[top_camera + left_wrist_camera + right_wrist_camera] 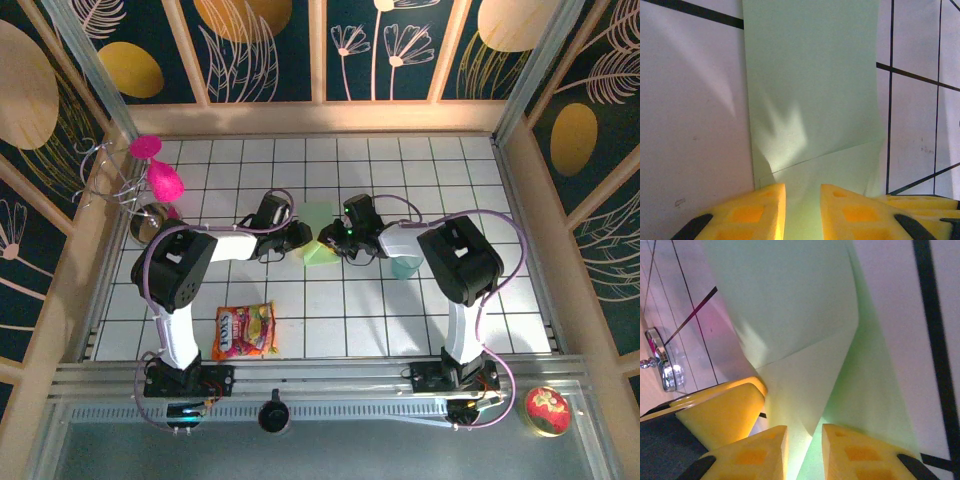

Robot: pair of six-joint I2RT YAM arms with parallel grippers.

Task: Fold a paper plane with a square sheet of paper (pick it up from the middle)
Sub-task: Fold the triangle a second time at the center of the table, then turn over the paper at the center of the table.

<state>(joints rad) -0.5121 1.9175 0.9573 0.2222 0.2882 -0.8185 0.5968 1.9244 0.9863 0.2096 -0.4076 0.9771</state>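
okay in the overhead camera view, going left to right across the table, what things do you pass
Pink ornament on the wire stand → snack packet → left claw → square sheet of paper → right claw → teal cup → red-topped round tin, off the grid on the near ledge.

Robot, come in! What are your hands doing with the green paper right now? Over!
Left gripper and right gripper: both part open over the green paper, mid-table. Paper partly folded, creased. Teal cup near right arm, not blocking.
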